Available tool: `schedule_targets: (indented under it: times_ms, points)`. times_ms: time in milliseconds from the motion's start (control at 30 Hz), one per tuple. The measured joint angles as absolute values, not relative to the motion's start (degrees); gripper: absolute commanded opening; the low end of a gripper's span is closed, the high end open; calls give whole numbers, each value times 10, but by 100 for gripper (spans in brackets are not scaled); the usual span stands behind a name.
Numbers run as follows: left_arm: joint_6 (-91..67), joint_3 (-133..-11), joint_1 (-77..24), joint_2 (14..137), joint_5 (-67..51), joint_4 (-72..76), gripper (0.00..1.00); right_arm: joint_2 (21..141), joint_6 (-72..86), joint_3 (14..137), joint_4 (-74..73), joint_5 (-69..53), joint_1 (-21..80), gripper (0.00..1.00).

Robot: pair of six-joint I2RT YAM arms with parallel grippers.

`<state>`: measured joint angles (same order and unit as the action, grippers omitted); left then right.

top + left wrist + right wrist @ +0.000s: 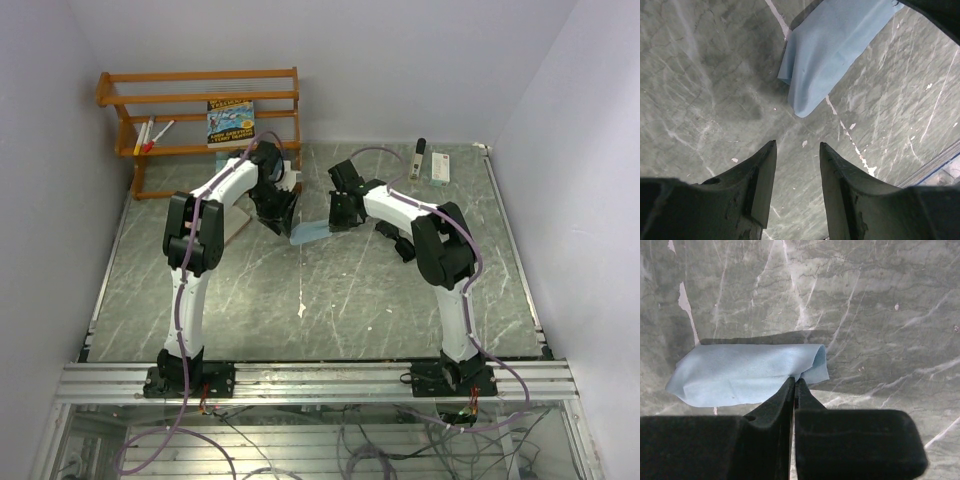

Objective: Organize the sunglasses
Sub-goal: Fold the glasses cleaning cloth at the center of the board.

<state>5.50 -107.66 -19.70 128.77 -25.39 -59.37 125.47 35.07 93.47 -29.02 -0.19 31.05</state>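
Two arms are meeting over a blue cloth [308, 234] at the middle of the table [300, 320]. The right gripper [794, 382] is pinching the cloth's near right corner, its jaws closing flat together on the fabric. The left gripper [797, 145] is hovering with its jaws standing partly apart and is grasping nothing; only bare table is showing between its fingers [762, 180].

In the right wrist view the cloth is spreading leftward from the pinch, its long axis running across the table from the right arm toward the left. In the left wrist view the free, folded end is lying straight ahead of the gap between the left fingers, near but apart from them. The shadow beneath it is suggesting that the cloth is hanging slightly off the surface.

The left arm is therefore the nearer one to the loose end, and any second grasp is likely depending on it reaching forward along that axis. Black sunglasses are showing in the top view; they are lying on the table just right of the right gripper, under the right arm. A shelf [200, 100] is standing at the far left corner.
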Motion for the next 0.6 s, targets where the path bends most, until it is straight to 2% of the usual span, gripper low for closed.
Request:
schedule_targets:
  times_ms: [600]
  points:
    - [-22, -1036, -257, 1272, -190, -520, 51, 1251, 367, 928, -286, 6, 315, 0]
